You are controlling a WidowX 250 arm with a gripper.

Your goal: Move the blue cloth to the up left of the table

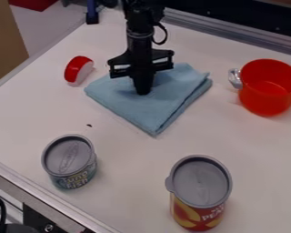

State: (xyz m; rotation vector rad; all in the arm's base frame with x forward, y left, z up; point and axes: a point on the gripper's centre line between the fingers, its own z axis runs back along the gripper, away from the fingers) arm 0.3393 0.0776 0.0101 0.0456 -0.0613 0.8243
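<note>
Camera view from where I'd be standing: the blue cloth [172,102] lies folded in the far part of the table [127,159], nearer the far edge than the near one, with one corner pointing toward the near side and its layers visible along the right side. Coming down over it from the far edge is the black gripper [142,92], pointing straight down. Its fingers are together, their tips at the cloth, toward the middle; I can't tell whether any fabric is pinched between them.

Just beside the cloth's left corner, on the side toward the table's left edge, sits a small red and white piece [78,69]. Across on the right, apart from the cloth, stands a red pot [266,102], upright and open at the top, with a silver handle [235,78] facing the cloth.

Closer in, a short can [69,157] with a grey lid stands near the table's near edge. Farther right is a taller can [199,182], grey on top as well, its label red and yellow. Both are upright and well apart. Off past the left edge there's a brown box [5,45].
</note>
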